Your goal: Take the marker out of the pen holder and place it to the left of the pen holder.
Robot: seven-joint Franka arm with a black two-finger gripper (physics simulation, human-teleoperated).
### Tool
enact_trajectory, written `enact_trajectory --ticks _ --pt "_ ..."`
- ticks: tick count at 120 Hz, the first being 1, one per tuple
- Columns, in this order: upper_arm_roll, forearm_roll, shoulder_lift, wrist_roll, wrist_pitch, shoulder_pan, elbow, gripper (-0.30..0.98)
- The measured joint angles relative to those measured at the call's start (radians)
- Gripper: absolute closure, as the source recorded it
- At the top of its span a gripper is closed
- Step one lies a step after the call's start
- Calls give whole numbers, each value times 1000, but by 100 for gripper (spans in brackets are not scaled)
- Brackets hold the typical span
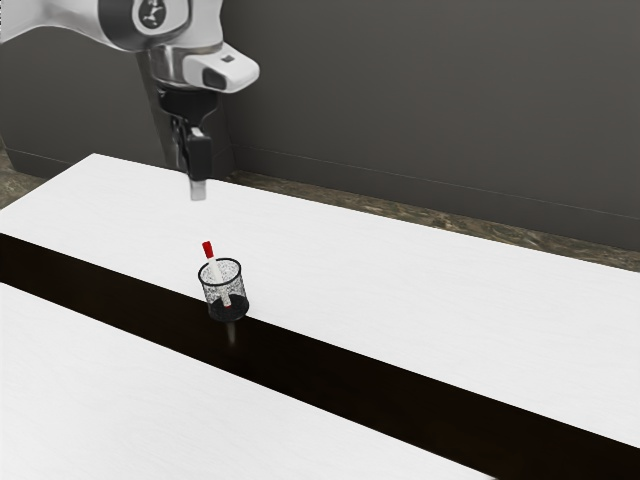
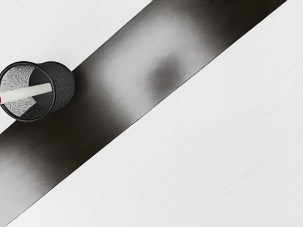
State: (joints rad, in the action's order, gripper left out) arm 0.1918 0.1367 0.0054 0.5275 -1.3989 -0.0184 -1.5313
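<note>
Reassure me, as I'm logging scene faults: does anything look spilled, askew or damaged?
Nothing stands out: the pen holder stands upright, and the marker leans inside it, red end up, as a loose pen would.

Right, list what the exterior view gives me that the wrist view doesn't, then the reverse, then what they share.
Exterior view: the arm, the hand hanging above the tabletop, the dark wall, the brown floor and the marker's red cap in full.

Wrist view: a broad pale sheen on the dark strip, with a blurred dark patch in it.

Both: the marker leaning in the pen holder, the white tabletop and the dark strip.
</note>
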Motion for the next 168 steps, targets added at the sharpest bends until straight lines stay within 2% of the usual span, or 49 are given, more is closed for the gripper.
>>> enact_trajectory --ticks 61,73,81,91,101,111,133,150,157,168 --pt "-1 -15 2 19 0 43 1 0" --pt "5 -11 -5 78 3 39 37 0" --pt "10 -4 10 178 14 39 37 0" --pt "6 -1 105 364 -6 30 40 0" --pt "2 11 256 560 -52 -47 65 0" --pt "-1 15 401 745 -138 -69 83 0" --pt "-1 19 463 1081 -253 -77 117 0" --pt "-1 -16 600 1310 -293 -122 267 0" --pt "-24 -32 614 1394 -303 -145 276 1" --pt "-78 -104 605 1513 -314 -164 269 1"
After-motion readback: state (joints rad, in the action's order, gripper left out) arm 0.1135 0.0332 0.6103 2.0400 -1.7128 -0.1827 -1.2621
